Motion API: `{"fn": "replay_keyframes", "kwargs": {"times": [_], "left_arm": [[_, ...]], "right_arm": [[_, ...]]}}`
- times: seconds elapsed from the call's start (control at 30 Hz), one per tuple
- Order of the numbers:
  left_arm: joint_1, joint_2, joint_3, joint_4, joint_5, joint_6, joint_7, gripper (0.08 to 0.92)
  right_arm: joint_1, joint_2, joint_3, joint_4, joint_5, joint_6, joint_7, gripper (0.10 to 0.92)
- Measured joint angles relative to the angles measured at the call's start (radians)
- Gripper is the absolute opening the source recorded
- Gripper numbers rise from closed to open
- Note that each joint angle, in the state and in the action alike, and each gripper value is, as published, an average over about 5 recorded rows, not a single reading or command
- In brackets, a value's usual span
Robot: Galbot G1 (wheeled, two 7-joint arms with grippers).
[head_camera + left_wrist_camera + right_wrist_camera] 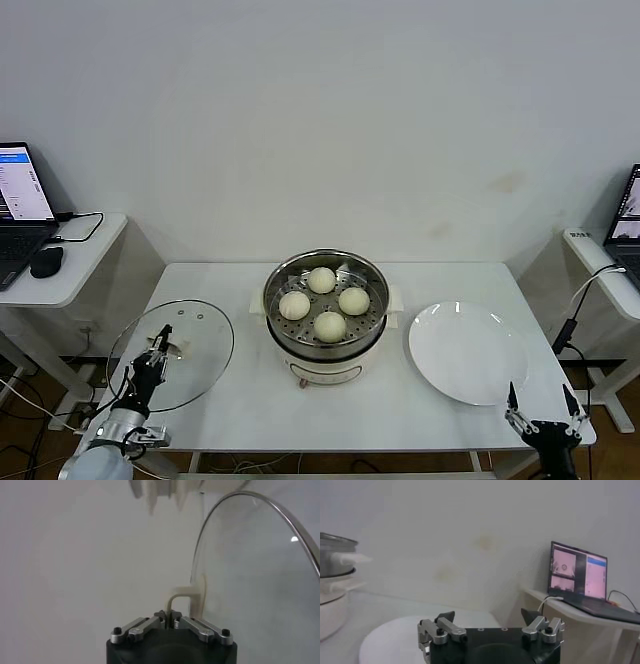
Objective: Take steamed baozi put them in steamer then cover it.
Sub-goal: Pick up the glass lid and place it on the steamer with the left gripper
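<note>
Several cream-white baozi (321,280) lie on the perforated tray inside the steel steamer (372,316) at the table's middle. The clear glass cover (205,345) is at the table's left, roughly level, and shows in the left wrist view (260,580). My left gripper (160,345) is shut on the cover's cream handle (186,597), its fingers (161,616) pinched together on the handle's bar. My right gripper (541,405) is open and empty at the table's front right corner, beside the plate; it also shows in the right wrist view (487,617).
A flat white plate (467,352) lies right of the steamer. Side desks with laptops (20,205) stand at both sides; a mouse (46,262) lies on the left one. The right laptop (577,575) shows in the right wrist view.
</note>
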Motion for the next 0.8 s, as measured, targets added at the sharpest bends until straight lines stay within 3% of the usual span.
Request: {"fn": "replay_keyframes", "kwargs": {"times": [0.47,0.8], "left_arm": [[0.054,0.111,0.043,-0.364,-0.221,0.234,0.163,0.126],[-0.091,0.174,0.226,-0.434,-0.274,0.385,0.216,0.126]], "right_arm": [[-0.002,0.005,-0.047,0.005,-0.039,0.012,0.008,0.823],[0.023,0.025,-0.086,-0.013,-0.091,0.014,0.030,0.823]]}}
